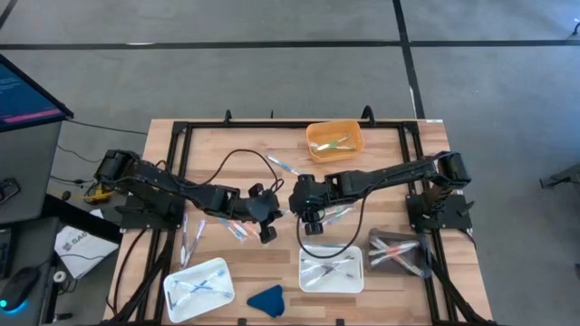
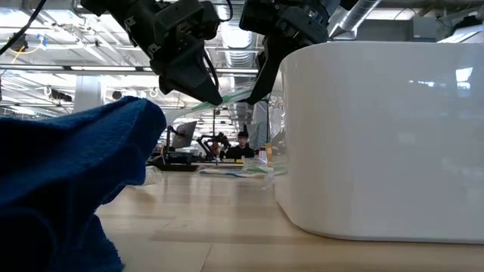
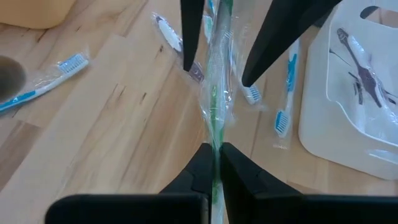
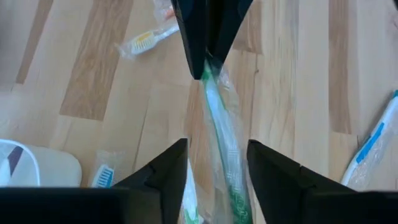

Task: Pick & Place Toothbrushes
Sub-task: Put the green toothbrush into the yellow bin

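Note:
A green toothbrush (image 3: 215,93) in a clear wrapper hangs above the table's middle. My left gripper (image 3: 215,149) is shut on it; the low view shows that gripper (image 2: 214,94) with the toothbrush (image 2: 236,95) reaching away from its tips. My right gripper (image 4: 217,146) is open and comes from the other side. Its fingers (image 3: 189,62) stand on either side of the wrapped toothbrush (image 4: 219,130) with a gap to it. Both grippers meet near the table's centre (image 1: 288,217). My left gripper pinches one end of the wrapped green toothbrush (image 3: 214,138) between its two fingers, wrapper and brush together. The toothbrush runs on past the fingertips at a wide angle to them. It is lifted clear of the table, close to level.
Loose wrapped toothbrushes lie on the wood (image 3: 43,81) (image 3: 285,99) (image 1: 192,237). An orange bin (image 1: 355,143) stands at the far side. White trays sit near the front (image 1: 355,281) (image 1: 172,282), a dark tray (image 1: 419,263) at the right, and a blue cloth (image 1: 266,299) at the front edge.

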